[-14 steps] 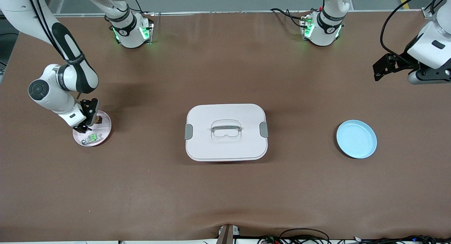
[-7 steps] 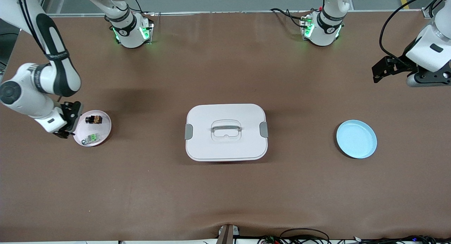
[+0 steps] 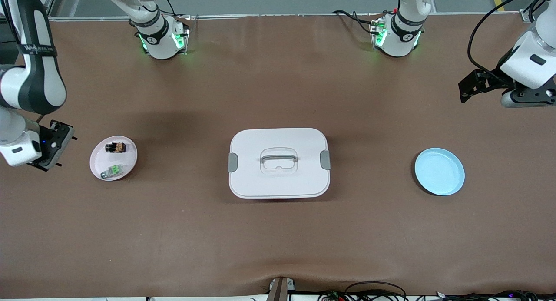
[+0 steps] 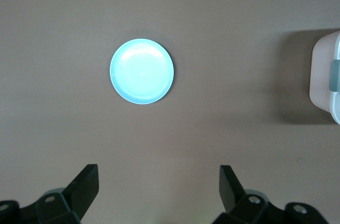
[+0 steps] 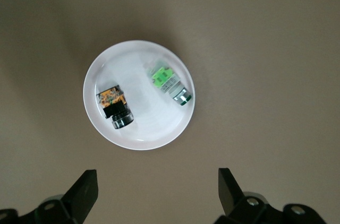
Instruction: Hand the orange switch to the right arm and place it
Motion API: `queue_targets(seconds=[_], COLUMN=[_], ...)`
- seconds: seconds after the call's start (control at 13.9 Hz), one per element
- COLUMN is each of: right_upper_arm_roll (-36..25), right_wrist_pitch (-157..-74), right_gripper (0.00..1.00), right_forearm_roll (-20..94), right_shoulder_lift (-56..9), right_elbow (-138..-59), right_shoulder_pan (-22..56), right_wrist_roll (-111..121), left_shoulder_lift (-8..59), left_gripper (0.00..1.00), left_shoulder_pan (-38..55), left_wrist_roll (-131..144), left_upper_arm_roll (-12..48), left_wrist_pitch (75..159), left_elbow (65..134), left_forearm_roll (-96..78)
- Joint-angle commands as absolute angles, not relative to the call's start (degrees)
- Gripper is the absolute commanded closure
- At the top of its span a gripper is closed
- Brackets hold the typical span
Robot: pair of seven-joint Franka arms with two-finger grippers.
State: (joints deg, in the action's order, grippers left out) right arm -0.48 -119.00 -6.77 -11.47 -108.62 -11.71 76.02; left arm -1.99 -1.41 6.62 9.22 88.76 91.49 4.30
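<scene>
The orange switch [image 3: 115, 147] lies on a small pale pink plate [image 3: 130, 160] toward the right arm's end of the table, beside a pale clear part with a green middle [image 3: 114, 170]. My right gripper [image 3: 55, 145] hangs open and empty beside the plate, over bare table at that end. The right wrist view shows the orange switch [image 5: 114, 106], the green part [image 5: 170, 83] and the plate [image 5: 139, 126] in front of the open right gripper [image 5: 155, 189]. My left gripper [image 3: 471, 84] waits open and empty high over the left arm's end; it also shows in the left wrist view [image 4: 158, 187].
A white lidded box with a handle [image 3: 279, 163] stands at the table's middle. A light blue plate [image 3: 439, 171] lies toward the left arm's end and shows in the left wrist view [image 4: 142, 71]. The box's edge [image 4: 326, 78] shows there too.
My right gripper has drawn back off the pink plate toward the right arm's end of the table, leaving the orange switch on the plate. The left arm has barely moved.
</scene>
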Motion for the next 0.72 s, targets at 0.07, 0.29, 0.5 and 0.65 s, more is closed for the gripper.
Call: queue_targets(seconds=[0.07,0.29,0.5,0.65], right_upper_arm_roll=[-0.09,-0.09,-0.17,-0.09], right_wrist_pitch=[-112.52,-106.89,-106.08,-106.00], right_gripper=[0.00,0.00,0.00,0.00], right_forearm_roll=[-5.98,-5.98,-3.96,-3.87], right_shoulder_lift=[-9.05,-8.79,-6.34,-4.32], right_elbow=[-103.90,-99.68,-99.14,-99.23], right_shoulder_pan=[-8.97,-6.86,-5.28,-5.10], right_wrist_roll=[58.94,42.58,30.02,20.00], left_shoulder_lift=[-2.37,-2.20,-2.20,-2.20], left_gripper=[0.00,0.00,0.00,0.00], left_shoulder_pan=[-1.14,-1.23,-1.23,-1.23], left_wrist_roll=[5.71,5.71,5.71,5.71], left_upper_arm_roll=[8.79,8.70,8.70,8.70], left_wrist_pitch=[89.21,89.30,89.56,89.56], left_elbow=[91.49,91.49,91.49,91.49], left_forearm_roll=[3.25,3.34,3.25,3.34])
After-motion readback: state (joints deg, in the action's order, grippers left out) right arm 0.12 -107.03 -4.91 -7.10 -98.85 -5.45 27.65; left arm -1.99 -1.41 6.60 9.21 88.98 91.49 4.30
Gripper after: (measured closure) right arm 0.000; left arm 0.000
